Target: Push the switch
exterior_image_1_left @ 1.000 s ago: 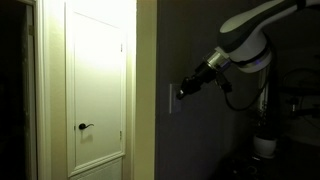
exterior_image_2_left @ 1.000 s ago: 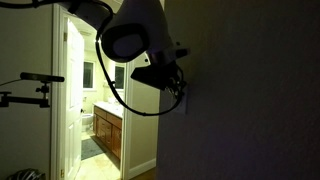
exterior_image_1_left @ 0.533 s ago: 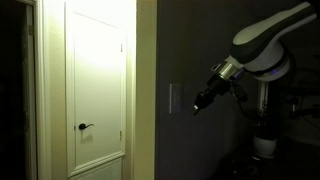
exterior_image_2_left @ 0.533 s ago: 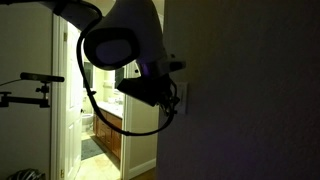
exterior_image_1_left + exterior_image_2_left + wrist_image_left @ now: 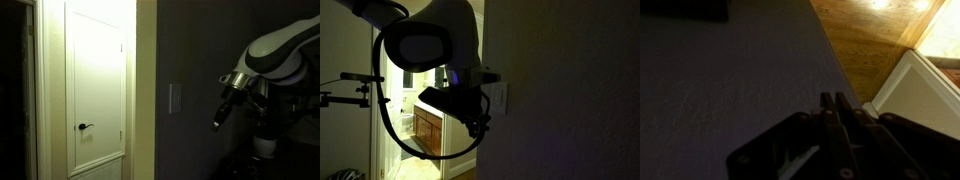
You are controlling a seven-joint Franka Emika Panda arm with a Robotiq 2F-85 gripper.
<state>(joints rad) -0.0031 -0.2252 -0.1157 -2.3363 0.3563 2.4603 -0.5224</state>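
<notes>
The switch (image 5: 175,97) is a small pale upright plate on the dark grey wall, just right of the door frame; it also shows in an exterior view (image 5: 501,95), partly behind the arm. My gripper (image 5: 217,122) hangs away from the wall, to the right of and below the switch, pointing down, not touching it. It shows as a dark shape in an exterior view (image 5: 477,126). In the wrist view my gripper (image 5: 833,100) has its two fingers nearly closed, with a small gap between them, and holds nothing. The switch is out of the wrist view.
A white door (image 5: 97,85) with a black lever handle (image 5: 85,127) stands left of the switch. A lit doorway with a wooden cabinet (image 5: 428,132) lies behind the arm. The wrist view shows wood floor (image 5: 865,35) and white trim (image 5: 915,90).
My gripper has drawn back from the switch, moving away from the wall and downward, and now tilts down. The switch plate is now uncovered.
</notes>
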